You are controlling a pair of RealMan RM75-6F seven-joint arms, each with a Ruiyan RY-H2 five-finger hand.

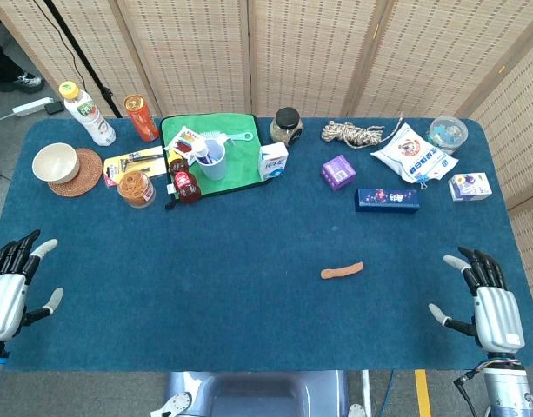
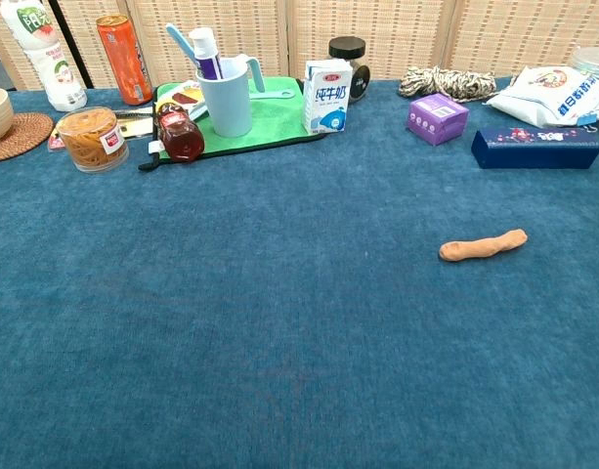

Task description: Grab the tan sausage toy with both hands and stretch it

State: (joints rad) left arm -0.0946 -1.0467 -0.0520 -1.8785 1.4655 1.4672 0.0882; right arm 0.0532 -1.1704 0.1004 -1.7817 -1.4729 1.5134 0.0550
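The tan sausage toy (image 1: 342, 271) lies flat on the blue tablecloth, right of centre and toward the near edge; the chest view shows the toy (image 2: 483, 245) at its right side, untouched. My left hand (image 1: 12, 282) hovers at the near left corner with fingers spread and nothing in it, far from the toy. My right hand (image 1: 485, 300) is at the near right corner, fingers spread and empty, a short way right of the toy. Neither hand appears in the chest view.
Along the far side stand a green mat (image 1: 242, 161) with a blue cup (image 2: 226, 96), a milk carton (image 2: 327, 96), a purple box (image 2: 437, 118), a dark blue box (image 2: 535, 148), a rope coil (image 1: 352, 133), bottles, a can and a bowl (image 1: 55, 162).
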